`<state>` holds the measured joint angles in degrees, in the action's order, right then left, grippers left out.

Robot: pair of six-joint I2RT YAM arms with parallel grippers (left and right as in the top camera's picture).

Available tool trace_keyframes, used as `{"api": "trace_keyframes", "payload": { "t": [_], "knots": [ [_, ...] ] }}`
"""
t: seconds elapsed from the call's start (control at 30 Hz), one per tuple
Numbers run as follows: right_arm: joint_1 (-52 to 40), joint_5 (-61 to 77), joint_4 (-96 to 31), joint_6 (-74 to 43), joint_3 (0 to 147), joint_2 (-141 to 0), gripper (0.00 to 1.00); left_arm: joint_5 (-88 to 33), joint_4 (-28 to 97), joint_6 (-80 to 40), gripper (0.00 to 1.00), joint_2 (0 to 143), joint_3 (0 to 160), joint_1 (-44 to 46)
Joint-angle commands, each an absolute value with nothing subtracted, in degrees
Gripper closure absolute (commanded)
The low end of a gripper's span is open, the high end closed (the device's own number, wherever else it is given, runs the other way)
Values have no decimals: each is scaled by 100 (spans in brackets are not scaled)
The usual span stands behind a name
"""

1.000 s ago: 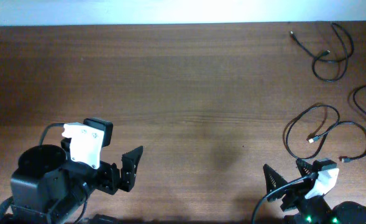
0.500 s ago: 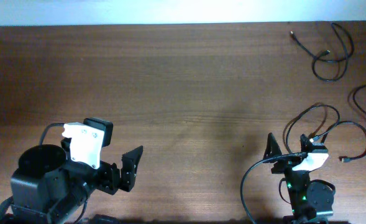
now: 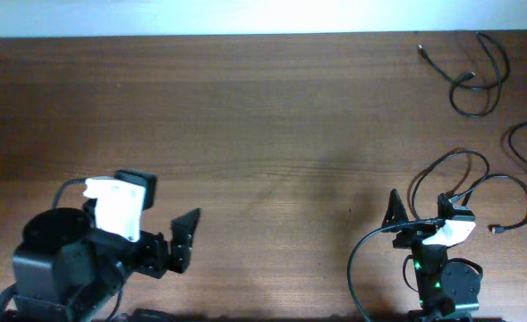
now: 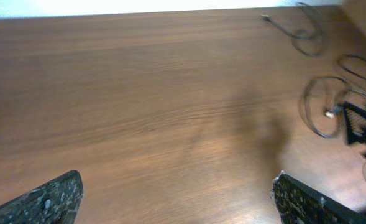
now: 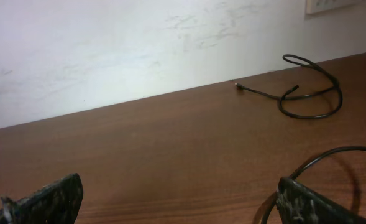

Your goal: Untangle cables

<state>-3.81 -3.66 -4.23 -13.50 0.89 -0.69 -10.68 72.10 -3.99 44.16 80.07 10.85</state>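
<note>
Over the wooden table (image 3: 245,116), the left gripper (image 4: 178,180) and right gripper (image 3: 420,215) are both gaping wide, holding nothing. The cables (image 3: 461,152) are lying at the table's right, with overlapping loops just beyond the right gripper and a far coil (image 3: 471,114) near the back corner. Pinching where strands are crossing risks dragging both along and tightening the snarl.

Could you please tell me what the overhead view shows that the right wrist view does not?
Only overhead: the left claw, open, and the edge cable running off the right side. Only right wrist: a pale plate on the wall at top right. Both: the white wall, the open right claw, the far cable, the table, and probably an arc of the near cable.
</note>
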Motion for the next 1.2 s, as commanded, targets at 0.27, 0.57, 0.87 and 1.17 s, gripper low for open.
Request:
{"api": "trace_keyframes", "payload": {
  "t": [0.27,0.57,0.87,1.17],
  "knots": [
    [-412,-478,-419,-1334,32,-21,1,-108,6862,-427,1,1302,6528,-233],
    [-412,-478,-419,-1334,32,-21,2,-661,482,-427,1,32,777,-338],
    [-412,-478,-421,-1334,32,-21,2,-143,482,633,1,30,54,-311],
    [-412,-478,-419,-1334,32,-21,2,-148,478,633,1,30,54,-316]
  ]
}}
